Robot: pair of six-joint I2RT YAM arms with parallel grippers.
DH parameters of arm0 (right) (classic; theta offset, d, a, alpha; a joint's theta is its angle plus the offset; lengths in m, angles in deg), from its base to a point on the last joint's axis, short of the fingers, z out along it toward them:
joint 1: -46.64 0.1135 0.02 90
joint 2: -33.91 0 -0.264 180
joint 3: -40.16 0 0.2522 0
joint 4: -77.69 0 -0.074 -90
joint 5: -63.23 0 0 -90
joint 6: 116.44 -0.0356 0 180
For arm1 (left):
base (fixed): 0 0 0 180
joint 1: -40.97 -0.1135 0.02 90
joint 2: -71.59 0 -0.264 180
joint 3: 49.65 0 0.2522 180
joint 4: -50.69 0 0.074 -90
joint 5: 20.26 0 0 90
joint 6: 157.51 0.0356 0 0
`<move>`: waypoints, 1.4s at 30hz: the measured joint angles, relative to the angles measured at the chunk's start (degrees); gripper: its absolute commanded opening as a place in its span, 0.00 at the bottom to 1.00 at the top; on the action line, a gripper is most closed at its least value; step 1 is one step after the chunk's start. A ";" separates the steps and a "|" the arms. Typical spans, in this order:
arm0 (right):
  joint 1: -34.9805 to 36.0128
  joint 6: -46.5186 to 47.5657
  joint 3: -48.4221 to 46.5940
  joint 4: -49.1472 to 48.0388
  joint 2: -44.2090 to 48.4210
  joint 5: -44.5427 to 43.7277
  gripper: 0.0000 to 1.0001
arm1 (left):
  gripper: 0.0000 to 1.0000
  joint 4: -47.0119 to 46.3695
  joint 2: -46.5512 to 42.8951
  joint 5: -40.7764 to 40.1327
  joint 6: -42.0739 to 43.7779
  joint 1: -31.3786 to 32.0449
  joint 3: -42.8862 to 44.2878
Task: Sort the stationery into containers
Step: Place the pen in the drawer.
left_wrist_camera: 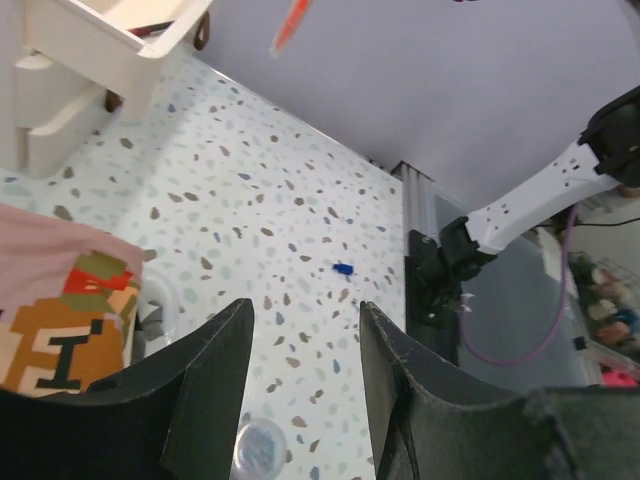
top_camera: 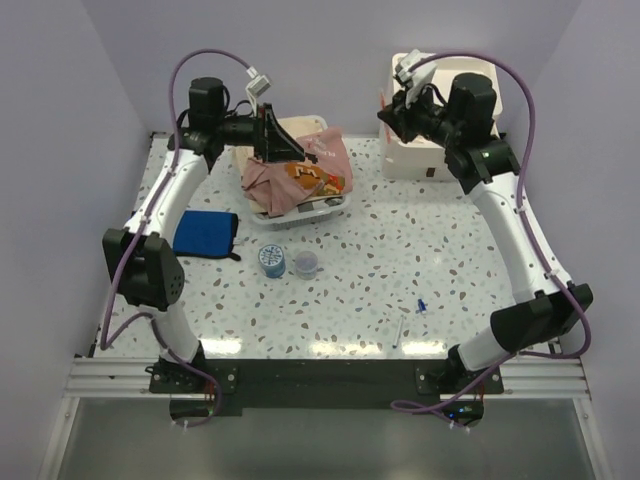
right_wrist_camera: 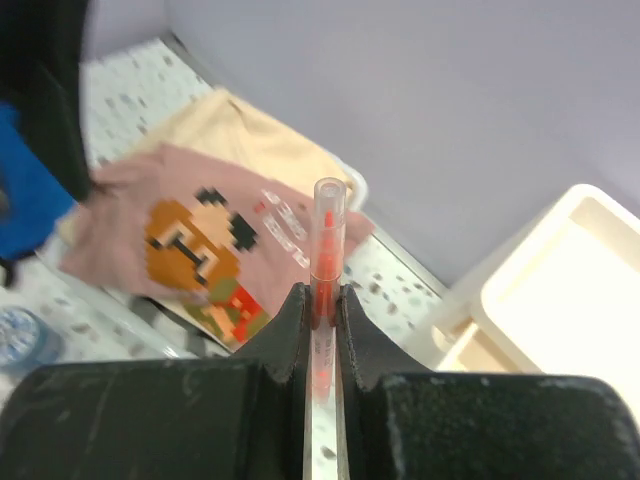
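Sitting between plain lilac walls point(top_camera: 330, 40), white speckled desk point(top_camera: 400, 250). Right claw point(right_wrist_camera: 322, 295) clenched on clear pen point(right_wrist_camera: 328, 230) with orange core, held in the air just beside cream drawer unit point(top_camera: 412, 160). Pen's long axis runs across the fingers, clear end poking up. Left claw point(left_wrist_camera: 303, 315) released, nothing between fingers, above basket.

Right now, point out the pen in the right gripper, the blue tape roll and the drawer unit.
pen point(right_wrist_camera: 328, 232): right wrist view, clear barrel.
blue tape roll point(top_camera: 271, 259): top view, upper face.
drawer unit point(right_wrist_camera: 570, 290): right wrist view, bare tray floor.
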 measured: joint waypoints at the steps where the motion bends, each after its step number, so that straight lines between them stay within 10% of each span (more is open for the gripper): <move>1: -0.04 3.85 -0.52 2.19 -0.26 -1.44 0.00 | 0.51 2.62 -1.22 -0.90 2.91 -0.50 0.00; 14: -3.56 35.43 -5.66 15.61 -9.79 -17.92 0.00 | 0.51 10.95 -15.93 -4.68 17.29 0.20 -12.74; 42: -5.66 53.99 -15.19 15.41 -27.56 -29.00 0.00 | 0.51 5.51 -20.28 -5.57 15.91 0.20 -19.63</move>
